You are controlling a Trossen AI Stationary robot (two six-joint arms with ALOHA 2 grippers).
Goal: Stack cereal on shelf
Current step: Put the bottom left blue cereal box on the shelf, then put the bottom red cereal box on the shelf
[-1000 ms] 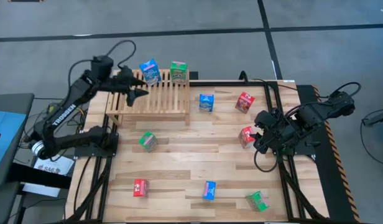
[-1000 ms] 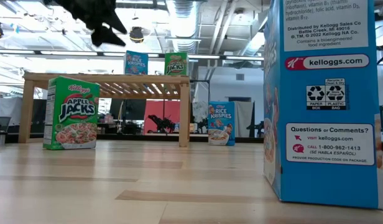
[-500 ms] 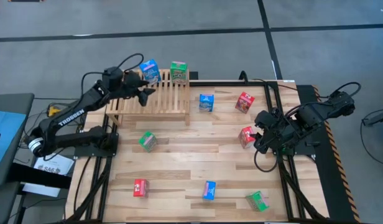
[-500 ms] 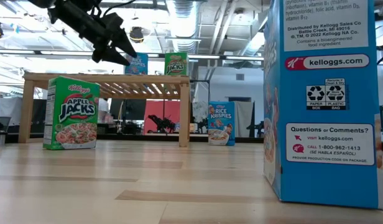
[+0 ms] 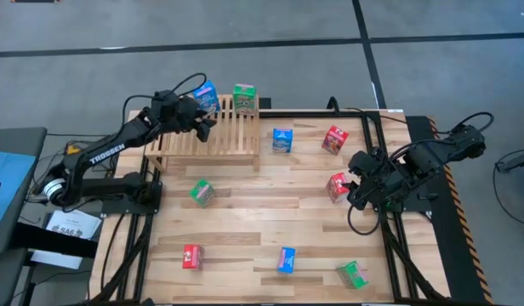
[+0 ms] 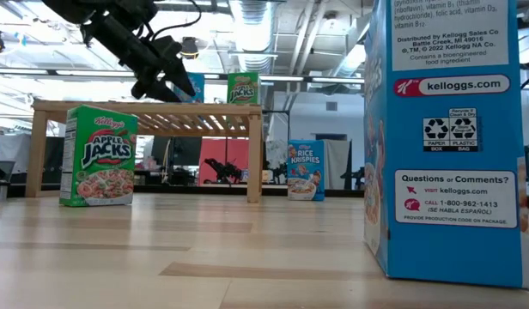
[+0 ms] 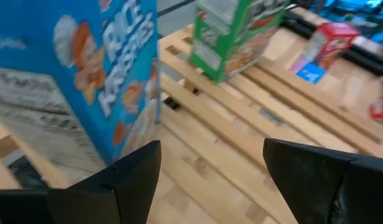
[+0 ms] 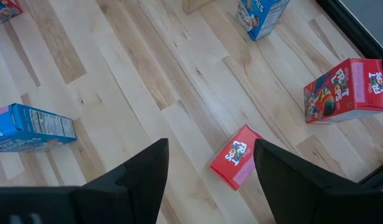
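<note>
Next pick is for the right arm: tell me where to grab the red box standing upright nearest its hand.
Grip the red box across its two long edges, coming straight down. It stands upright on the table, so its narrow width suits the right hand, which hangs open almost over it. Turn the wrist to match its skew.

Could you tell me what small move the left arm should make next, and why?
Probably keep the left claw at the shelf and nudge the blue Rice Krispies box straight. Its fingers are open and empty beside the blue Rice Krispies box, which already stands on the slats next to a green box but sits askew.
</note>
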